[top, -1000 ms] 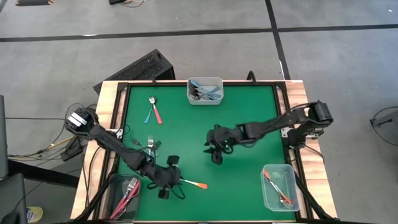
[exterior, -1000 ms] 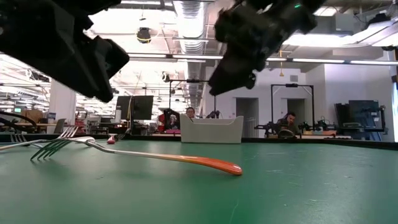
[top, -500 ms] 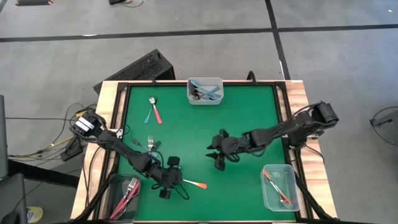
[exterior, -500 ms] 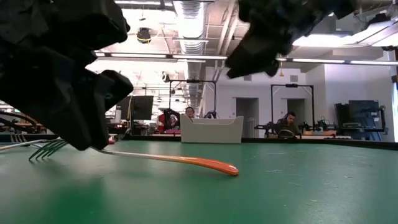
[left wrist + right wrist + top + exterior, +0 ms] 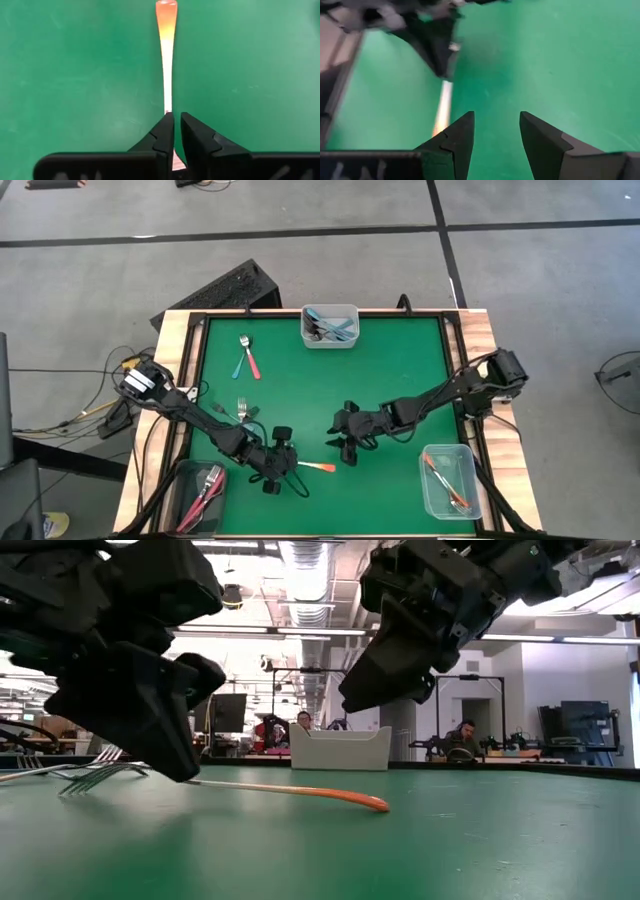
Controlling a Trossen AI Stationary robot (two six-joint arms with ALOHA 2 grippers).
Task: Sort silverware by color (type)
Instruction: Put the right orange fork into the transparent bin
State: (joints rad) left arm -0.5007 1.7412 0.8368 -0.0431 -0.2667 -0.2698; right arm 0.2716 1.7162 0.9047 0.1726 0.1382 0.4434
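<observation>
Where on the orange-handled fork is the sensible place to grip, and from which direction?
Grip the thin neck between tines and handle, from straight above: the orange-handled fork lies flat on the mat, leaving only its narrow sides to pinch. The left gripper is closed there.

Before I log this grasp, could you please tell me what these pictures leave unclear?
- Orange fork: in the left wrist view the left gripper covers the fork's tines.
- Lower left bin: in the high view the fork count is too small and tangled to tell.
- Right gripper: in the right wrist view the left arm beyond it is blurred.
</observation>
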